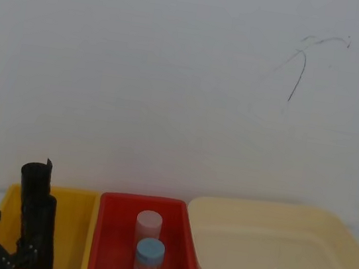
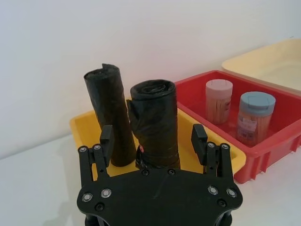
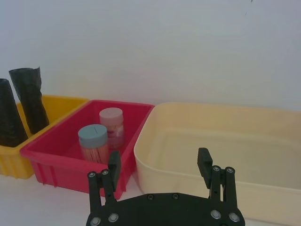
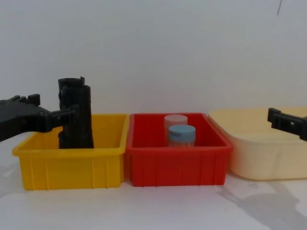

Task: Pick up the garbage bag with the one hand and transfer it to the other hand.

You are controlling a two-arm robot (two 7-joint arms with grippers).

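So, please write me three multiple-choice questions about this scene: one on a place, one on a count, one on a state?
1. How many jars stand in the red bin? A) one B) two C) three
2. Where does the garbage bag stand? A) red bin B) yellow bin C) outside the bins
3. How is the left gripper? A) open B) shut on the bag C) shut on a jar
Answers: 1 B, two lids show, pink and blue; 2 B, upright beside a slimmer black roll; 3 A, fingers apart on either side of the bag. The right gripper hangs open near the cream tub.
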